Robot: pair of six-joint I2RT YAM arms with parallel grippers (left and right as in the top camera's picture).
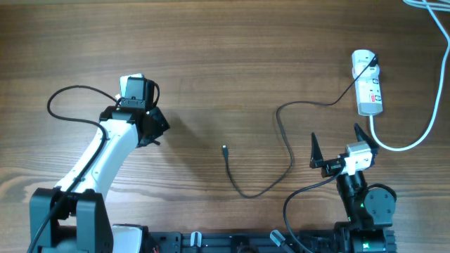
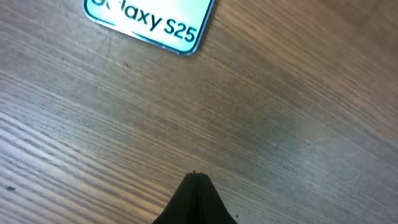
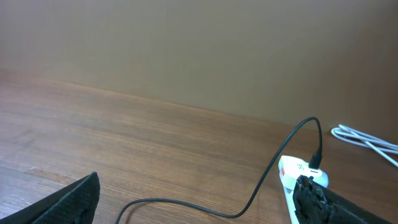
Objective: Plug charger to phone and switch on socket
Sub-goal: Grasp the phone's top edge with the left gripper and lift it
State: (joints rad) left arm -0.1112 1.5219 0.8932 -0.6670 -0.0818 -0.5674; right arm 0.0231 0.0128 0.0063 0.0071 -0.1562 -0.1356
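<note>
In the left wrist view only one end of the phone (image 2: 149, 22) shows at the top edge, with "Galaxy S25" on its screen. My left gripper (image 2: 195, 178) is shut with nothing in it, its tip close to the bare wood below the phone. From overhead the left arm (image 1: 112, 144) hides most of the phone. The charger (image 1: 285, 140) runs from the socket (image 1: 367, 83) in a loose curve, and its connector tip (image 1: 224, 148) lies free at mid-table. My right gripper (image 1: 335, 135) stands open and empty, near the socket (image 3: 291, 175) and beside the charger (image 3: 186, 204).
A thick white cord (image 1: 422, 133) loops from the socket toward the table's far right corner and shows again at the right (image 3: 367, 140). A plain wall rises behind the table's far edge in the right wrist view.
</note>
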